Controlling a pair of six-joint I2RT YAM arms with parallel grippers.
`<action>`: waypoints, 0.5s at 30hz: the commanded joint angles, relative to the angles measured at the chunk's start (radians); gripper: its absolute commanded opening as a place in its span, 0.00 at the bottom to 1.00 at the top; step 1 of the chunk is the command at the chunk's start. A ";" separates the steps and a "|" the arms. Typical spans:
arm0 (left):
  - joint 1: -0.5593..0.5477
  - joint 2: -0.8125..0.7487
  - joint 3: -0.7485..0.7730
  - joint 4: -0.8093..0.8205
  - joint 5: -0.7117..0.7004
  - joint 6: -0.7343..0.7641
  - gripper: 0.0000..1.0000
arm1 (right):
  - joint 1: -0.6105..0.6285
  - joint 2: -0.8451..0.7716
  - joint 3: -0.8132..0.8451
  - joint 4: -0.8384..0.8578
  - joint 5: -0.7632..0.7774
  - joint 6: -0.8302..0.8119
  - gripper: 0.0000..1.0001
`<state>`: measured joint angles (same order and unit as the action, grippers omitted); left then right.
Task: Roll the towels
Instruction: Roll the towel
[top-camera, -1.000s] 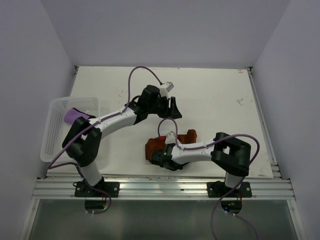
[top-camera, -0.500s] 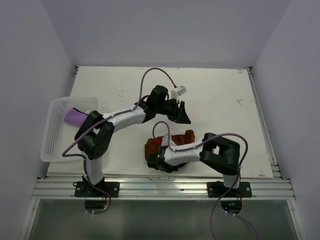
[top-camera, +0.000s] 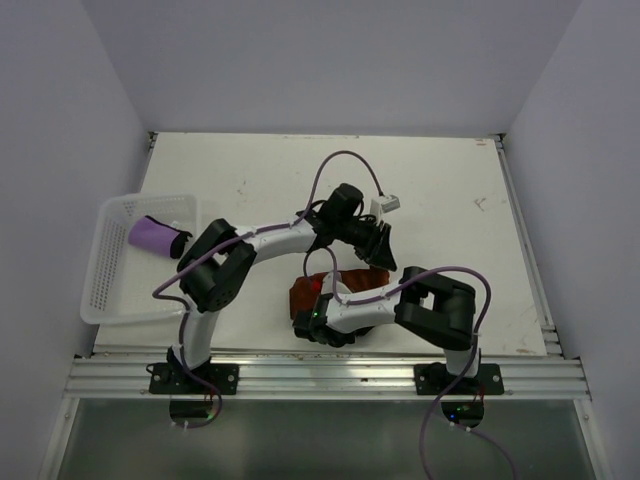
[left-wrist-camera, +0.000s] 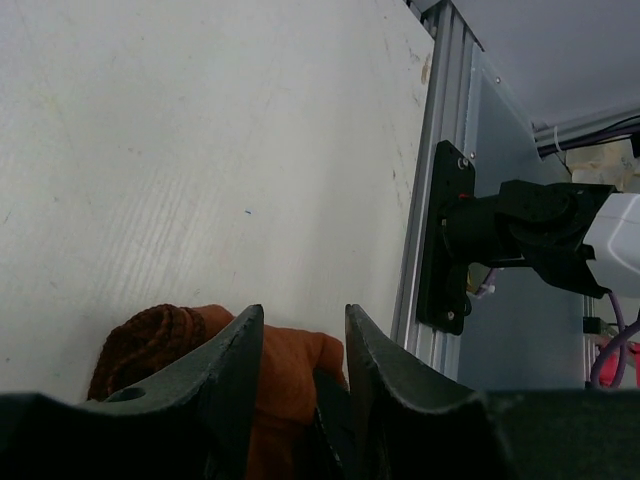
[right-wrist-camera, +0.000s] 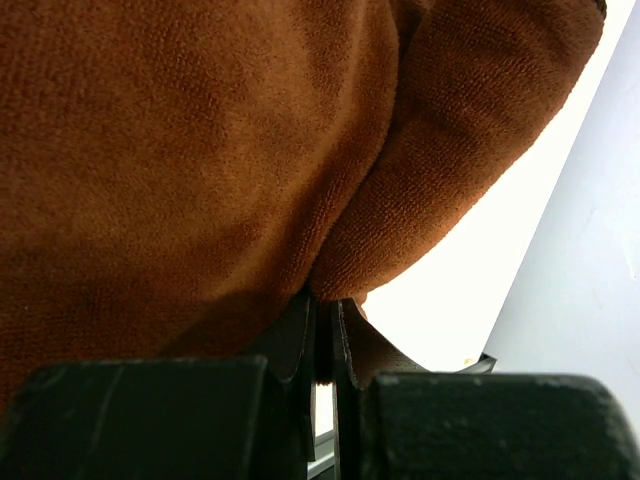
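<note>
1. The left gripper (left-wrist-camera: 300, 322) is hanging low over the rust orange towel (left-wrist-camera: 290, 365), and its two dark fingers (left-wrist-camera: 228, 370) are standing apart with a clear gap between them.
2. Through that gap the towel's cloth is showing; whether the fingers are touching it cannot be told.
3. In the top view the left gripper (top-camera: 378, 240) is sitting at the far right end of the rust orange towel (top-camera: 300, 296), with the left arm reaching across the middle of the counter (top-camera: 440, 190).
4. The right gripper (right-wrist-camera: 323, 300) is pinching closed, its fingers almost meeting, and a fold of the rust orange towel (right-wrist-camera: 180, 150) is running down into the tips.
5. From above, the right gripper (top-camera: 308, 320) is lying at the near left end of the towel, so the two grippers are working at opposite ends of it.
6. The towel is lying bunched on the counter near its front edge, between the two arm bases, with a darker rolled lump at one side.
7. The purple towel (top-camera: 155, 236) is resting rolled inside the white basket (top-camera: 110, 290) at the counter's left edge, well apart from both grippers.
8. Past the left gripper, the bare counter (left-wrist-camera: 200, 150) is stretching to the metal rail (left-wrist-camera: 425, 200).
</note>
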<state>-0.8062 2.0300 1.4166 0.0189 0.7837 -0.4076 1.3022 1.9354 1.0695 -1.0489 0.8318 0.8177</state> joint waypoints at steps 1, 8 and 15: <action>-0.004 0.025 0.012 -0.007 0.049 0.026 0.42 | 0.003 0.017 0.009 0.033 -0.025 0.026 0.00; -0.013 0.052 -0.007 -0.010 0.037 0.029 0.42 | 0.005 0.033 0.015 0.040 -0.036 0.021 0.00; -0.010 0.104 -0.013 -0.051 -0.061 0.062 0.42 | 0.003 0.040 0.020 0.036 -0.040 0.021 0.00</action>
<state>-0.8131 2.0918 1.4139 -0.0143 0.7670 -0.3801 1.3033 1.9533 1.0763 -1.0508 0.8371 0.7982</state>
